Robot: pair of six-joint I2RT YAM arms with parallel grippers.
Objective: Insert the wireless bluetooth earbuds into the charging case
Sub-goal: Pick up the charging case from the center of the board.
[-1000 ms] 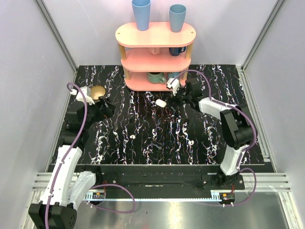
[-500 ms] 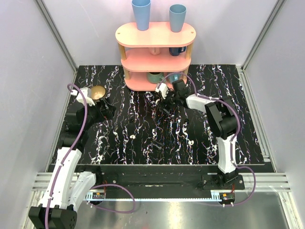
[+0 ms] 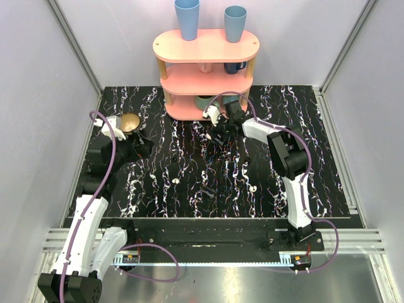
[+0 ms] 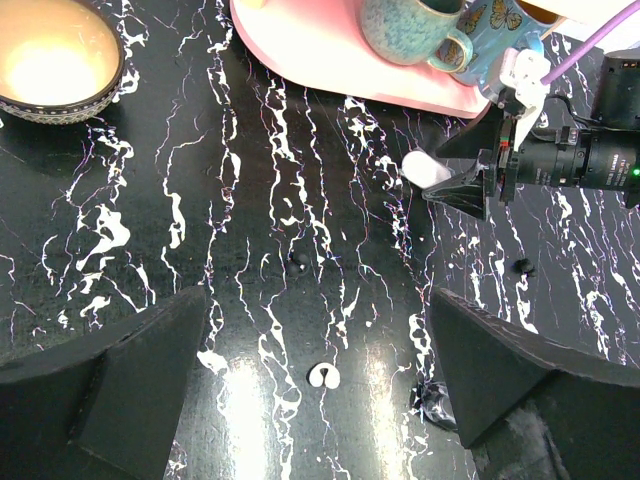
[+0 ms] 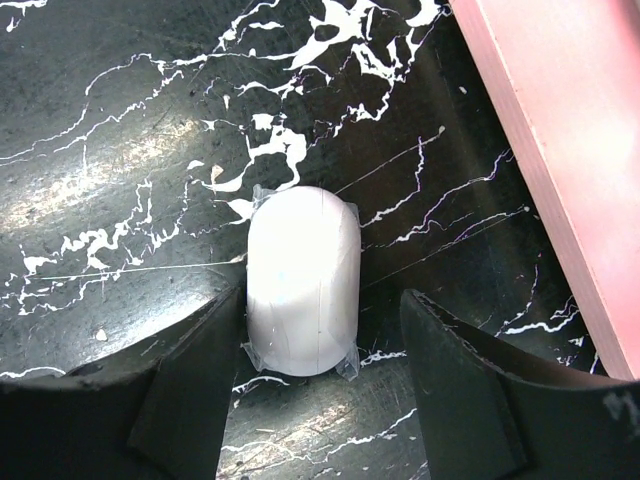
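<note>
Nearest the arm bases, we find both earbuds loose on the table (image 3: 151,205): the first earbud (image 3: 175,180) to the left, the second earbud (image 3: 252,187) to the right, well apart from each other and from the case; neither is seated, so we judge the task barely begun. Farther in on the left, the left gripper (image 4: 318,315) stands wide with nothing between its fingers, hanging above the table near the bowl (image 3: 130,122). Beyond the middle of the table, the case (image 5: 303,280) lies flat, just in front of the pink shelf (image 3: 205,85); the right gripper (image 5: 322,305) straddles it, jaws partly spread, one finger at the case's edge, the other with a gap showing; we would not call it a grip yet. A seam runs across the case and it appears shut, though we cannot be certain. Outstanding, in our judgement: secure the case, open it, fetch each earbud, seat both. As to markings: no brand, label or lettering is legible on the case or the earbuds; a mug (image 4: 490,45) on the shelf bears a butterfly pattern, no text; the blue cups (image 3: 187,17) on top are plain.
</note>
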